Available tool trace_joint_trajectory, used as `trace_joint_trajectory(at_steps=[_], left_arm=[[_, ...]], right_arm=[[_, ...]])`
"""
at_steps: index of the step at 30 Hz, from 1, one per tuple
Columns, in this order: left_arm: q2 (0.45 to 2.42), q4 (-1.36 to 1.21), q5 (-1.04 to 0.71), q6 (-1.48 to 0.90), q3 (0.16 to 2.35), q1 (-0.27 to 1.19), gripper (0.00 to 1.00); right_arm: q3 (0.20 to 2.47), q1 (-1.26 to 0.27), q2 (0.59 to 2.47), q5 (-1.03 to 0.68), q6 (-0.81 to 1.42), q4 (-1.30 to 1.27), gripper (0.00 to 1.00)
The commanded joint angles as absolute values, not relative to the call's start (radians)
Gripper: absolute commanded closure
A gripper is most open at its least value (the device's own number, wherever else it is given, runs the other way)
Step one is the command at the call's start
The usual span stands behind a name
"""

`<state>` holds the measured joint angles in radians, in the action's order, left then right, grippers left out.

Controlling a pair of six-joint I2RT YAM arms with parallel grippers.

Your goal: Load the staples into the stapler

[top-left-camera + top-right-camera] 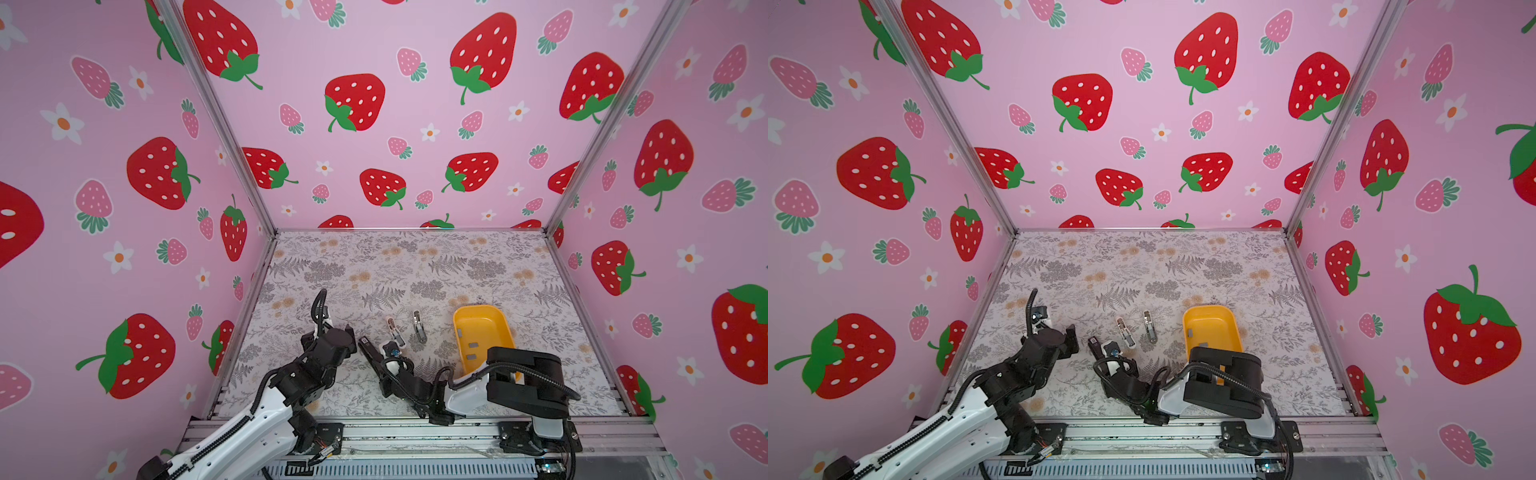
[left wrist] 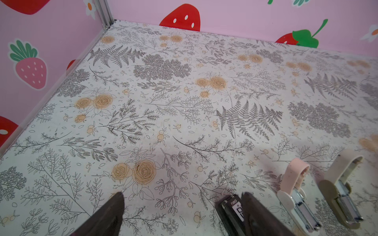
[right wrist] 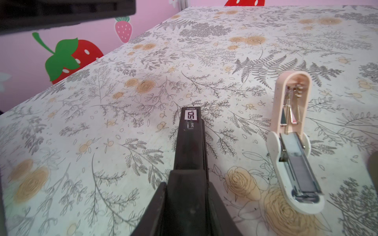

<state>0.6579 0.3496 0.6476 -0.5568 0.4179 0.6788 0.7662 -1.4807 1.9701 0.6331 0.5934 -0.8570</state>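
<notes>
Right fingers (image 3: 157,210) clamp the black stapler (image 1: 368,348) (image 1: 1096,347), low centre in both top views; left fingers (image 2: 114,212) gape wide, holding nothing.

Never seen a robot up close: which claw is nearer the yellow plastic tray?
Right. The right claw, gripping the slim black stapler, sits left of the yellow plastic tray; the open left claw is farther left, beyond that stapler.

Floral-print table (image 1: 415,270). Yellow tray (image 1: 484,328) resting on it. Just left of tray: beige stapler (image 1: 419,326), then pink stapler (image 1: 395,330), both lying open. Farther left, black stapler (image 1: 368,347); contact with table unclear.
</notes>
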Motion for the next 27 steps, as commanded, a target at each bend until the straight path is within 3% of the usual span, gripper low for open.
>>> trace_joint_trajectory(at_steps=[1, 10, 20, 27], left_arm=[[0.608, 0.376, 0.686, -0.592, 0.397, 0.68, 0.09], [0.535, 0.399, 0.709, -0.605, 0.379, 0.681, 0.08], [0.487, 0.432, 0.741, -0.628, 0.374, 0.678, 0.06], [0.44, 0.434, 0.741, -0.627, 0.36, 0.678, 0.06]], right_arm=[[0.841, -1.479, 2.043, 0.738, 0.704, -0.675, 0.82], [1.12, -1.416, 2.191, 0.785, 0.787, -0.403, 0.85], [1.263, -1.348, 2.283, 0.801, 0.745, -0.364, 0.84], [1.282, -1.335, 2.264, 0.769, 0.699, -0.383, 0.73]])
